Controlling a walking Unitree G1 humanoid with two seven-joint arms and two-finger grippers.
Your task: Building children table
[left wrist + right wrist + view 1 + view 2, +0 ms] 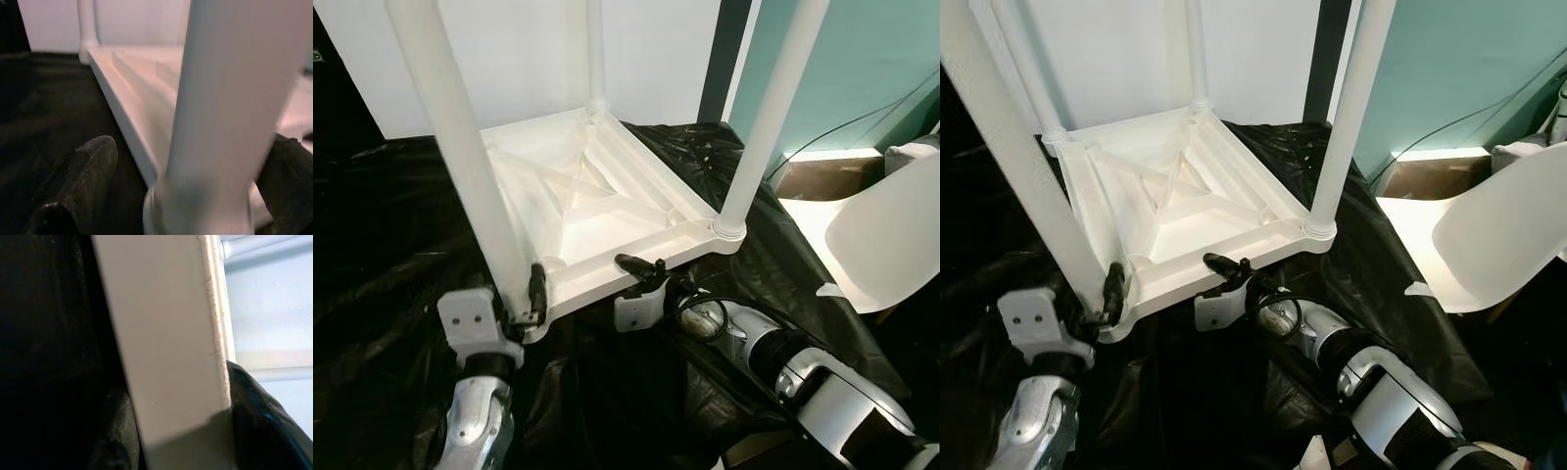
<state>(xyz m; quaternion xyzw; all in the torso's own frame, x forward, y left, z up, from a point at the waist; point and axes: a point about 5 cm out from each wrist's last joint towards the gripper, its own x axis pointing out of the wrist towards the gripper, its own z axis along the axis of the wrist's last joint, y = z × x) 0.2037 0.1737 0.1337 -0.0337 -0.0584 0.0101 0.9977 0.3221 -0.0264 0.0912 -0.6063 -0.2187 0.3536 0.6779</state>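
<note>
— What sort of place is this?
— A room in a home, mid-assembly. Black plastic sheeting [391,225] covers the floor.
— And around it?
— White wall [529,49] at twelve o'clock, teal wall [862,59] at two, a white chair [886,240] and cardboard box [827,176] at three.

Black plastic sheet [391,215] covers the floor; white chair [881,235] right.

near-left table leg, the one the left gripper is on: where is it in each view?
Left eye: near-left leg, lower left, left gripper at its base.
Right eye: far left.
Left wrist: centre-right.
Right wrist: not in it.
Shared landmark: tabletop rim.
</note>
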